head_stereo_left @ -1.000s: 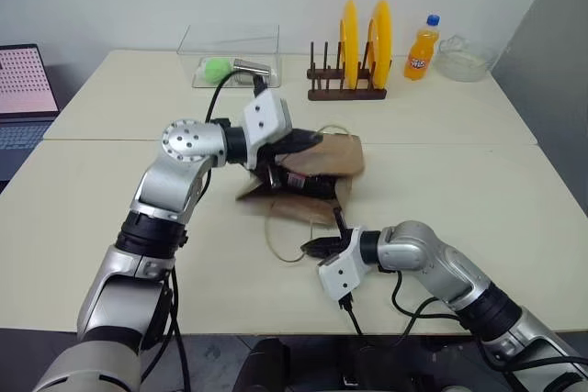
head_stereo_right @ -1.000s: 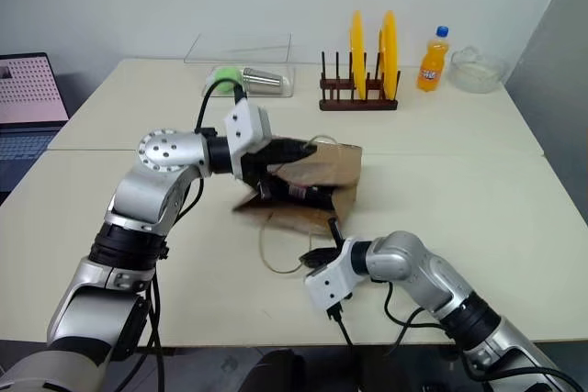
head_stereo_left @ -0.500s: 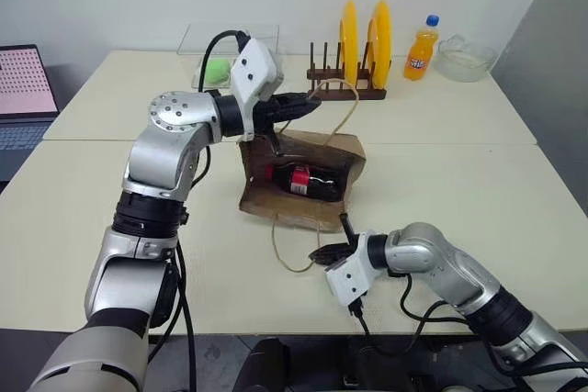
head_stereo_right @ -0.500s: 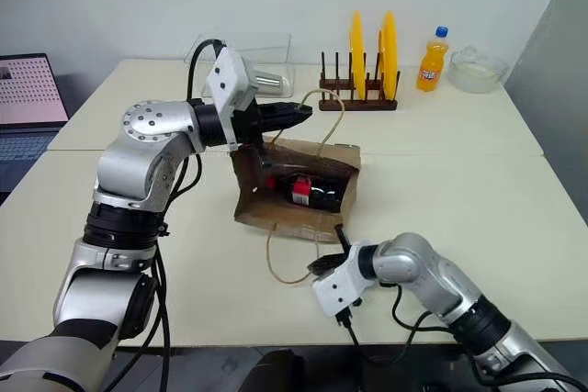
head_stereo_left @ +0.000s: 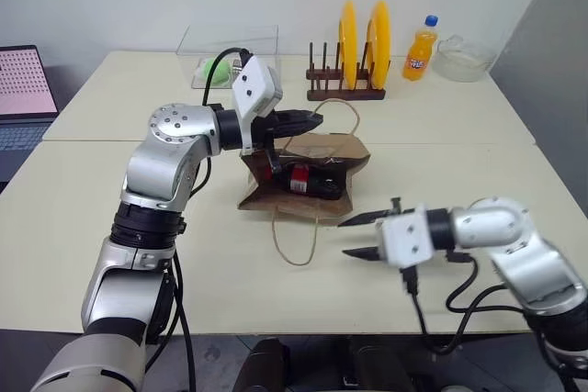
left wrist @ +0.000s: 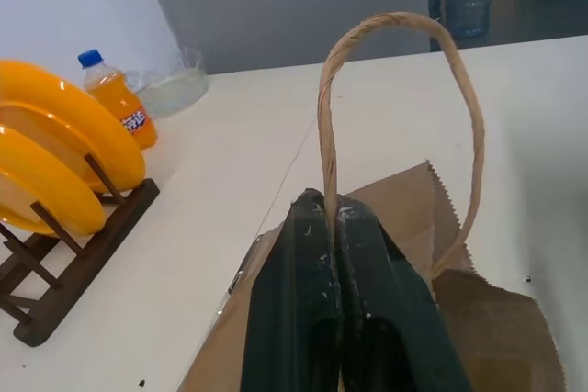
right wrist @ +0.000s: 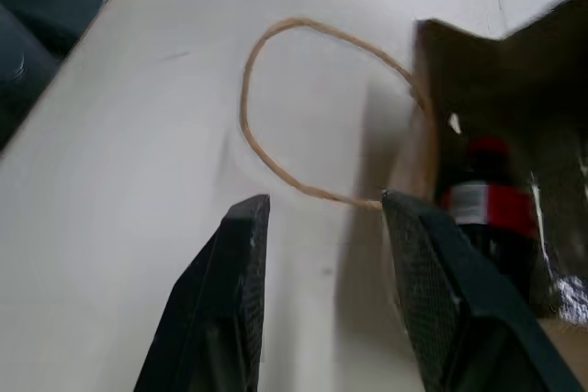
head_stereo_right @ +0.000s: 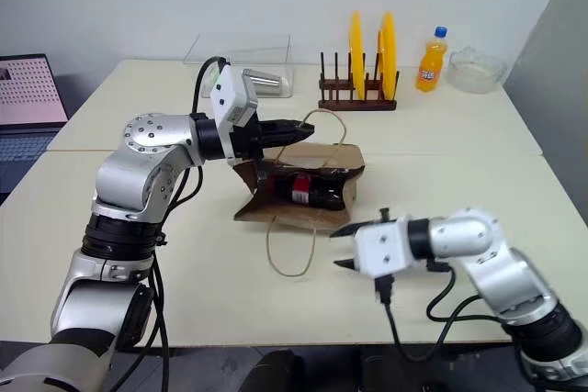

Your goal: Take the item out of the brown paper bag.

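Observation:
The brown paper bag (head_stereo_left: 312, 155) lies on its side mid-table, mouth toward me. Inside it lies the item (head_stereo_left: 305, 181), a dark bottle with a red label, also seen in the right wrist view (right wrist: 484, 211). My left gripper (head_stereo_left: 312, 120) is shut on the bag's upper cord handle (left wrist: 401, 21) and holds it raised above the bag. The lower handle (head_stereo_left: 296, 240) lies loose on the table. My right gripper (head_stereo_left: 343, 238) hovers open just right of that loop, in front of the bag's mouth, with nothing between its fingers (right wrist: 241, 263).
At the back stand a wooden rack with yellow plates (head_stereo_left: 352, 43), an orange soda bottle (head_stereo_left: 421, 48), a glass bowl (head_stereo_left: 462, 58) and a clear box (head_stereo_left: 234, 54). A laptop (head_stereo_left: 23, 89) sits at the far left. Bare table lies right of the bag.
My right gripper let go of the lower handle, opened, and rose up and to the right. The bag's mouth stands wider, with the bottle in plain sight.

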Controlling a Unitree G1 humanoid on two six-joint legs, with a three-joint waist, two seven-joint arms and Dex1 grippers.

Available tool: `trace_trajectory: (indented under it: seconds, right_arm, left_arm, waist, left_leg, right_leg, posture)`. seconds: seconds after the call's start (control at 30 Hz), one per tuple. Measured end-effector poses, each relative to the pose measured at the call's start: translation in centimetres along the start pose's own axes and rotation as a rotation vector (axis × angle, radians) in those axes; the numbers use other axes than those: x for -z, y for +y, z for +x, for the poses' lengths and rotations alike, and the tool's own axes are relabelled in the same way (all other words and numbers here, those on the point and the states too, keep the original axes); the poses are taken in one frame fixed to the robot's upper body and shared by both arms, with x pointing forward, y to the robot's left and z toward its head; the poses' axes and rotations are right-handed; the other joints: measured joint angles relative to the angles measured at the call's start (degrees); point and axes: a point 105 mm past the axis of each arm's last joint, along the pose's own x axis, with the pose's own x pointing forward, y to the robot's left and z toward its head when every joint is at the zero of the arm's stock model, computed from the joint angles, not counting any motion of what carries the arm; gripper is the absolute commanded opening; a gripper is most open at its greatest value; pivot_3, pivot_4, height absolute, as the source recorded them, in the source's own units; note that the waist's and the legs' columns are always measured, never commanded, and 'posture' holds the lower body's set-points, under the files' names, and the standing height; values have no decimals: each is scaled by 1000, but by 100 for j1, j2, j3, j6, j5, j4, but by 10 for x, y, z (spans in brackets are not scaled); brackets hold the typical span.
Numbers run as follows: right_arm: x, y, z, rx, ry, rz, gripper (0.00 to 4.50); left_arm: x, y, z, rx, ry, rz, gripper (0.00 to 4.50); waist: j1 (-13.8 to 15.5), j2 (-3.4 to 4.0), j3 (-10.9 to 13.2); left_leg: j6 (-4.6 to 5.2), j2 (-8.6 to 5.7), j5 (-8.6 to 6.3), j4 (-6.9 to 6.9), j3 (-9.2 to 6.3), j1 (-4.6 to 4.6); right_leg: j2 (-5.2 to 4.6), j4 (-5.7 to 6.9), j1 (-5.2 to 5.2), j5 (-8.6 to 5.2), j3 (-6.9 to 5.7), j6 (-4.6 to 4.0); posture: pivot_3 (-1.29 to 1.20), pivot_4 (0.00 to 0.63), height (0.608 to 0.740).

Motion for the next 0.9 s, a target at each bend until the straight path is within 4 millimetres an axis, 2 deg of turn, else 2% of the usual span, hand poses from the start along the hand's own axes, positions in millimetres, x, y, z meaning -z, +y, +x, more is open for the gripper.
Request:
trace_trajectory:
  seconds: [0.1,0.23,0.37,0.47,0.63,0.73,0.87,0.9]
  right_arm:
    - [-14,-17,6,60,-59,65,1995]
    - [-27,-29,38,105,-58,52,1995]
    - [-25,-38,75,142,17,26,1995]
    - [-23,-49,91,184,84,-35,1995]
    - [4,-63,110,249,237,-93,1995]
    - [15,-69,114,272,301,-143,2670]
    - [25,-73,111,289,364,-189,3984]
    - [27,-74,110,292,379,-203,3984]
  left_arm:
    - [1,0,0,5,0,-5,0]
    - [-1,3,-1,1,-4,-9,0]
    - [-4,9,-3,-16,-12,-11,0]
    - [-7,12,-2,-20,-16,-8,0]
    - [-9,12,-2,-21,-20,-4,0]
    - [-9,12,-1,-20,-22,-4,0]
    - [-9,12,-1,-20,-23,-4,0]
    - [-9,12,-1,-20,-23,-4,0]
  waist:
    - [-17,0,0]
    - [-17,0,0]
    - [-16,0,0]
    - [-10,0,0]
    - [-13,0,0]
    - [-14,0,0]
    - [-31,0,0]
    - [-37,0,0]
  left_leg:
    - [0,2,0,-1,0,2]
    - [-2,0,1,0,0,-6]
    - [-9,-4,5,1,2,-16]
    - [-24,-5,14,1,4,-24]
    - [-24,-7,14,1,12,-27]
    - [-24,-11,14,4,16,-31]
    - [-20,-11,12,4,18,-30]
    - [-6,-11,4,4,17,-30]
  right_leg:
    - [1,4,-1,-4,0,6]
    - [0,7,-10,0,0,0]
    - [-2,7,-20,1,2,-2]
    - [-4,8,-27,2,3,-3]
    - [-5,19,-40,2,10,-3]
    - [-9,50,-56,1,15,-3]
    - [-8,61,-60,1,16,-4]
    - [-8,63,-60,1,16,-3]
  posture:
    - [0,150,740]
    - [0,150,740]
    - [0,150,740]
    - [0,150,740]
    - [0,150,740]
    - [0,150,740]
    - [0,150,740]
    - [0,150,740]
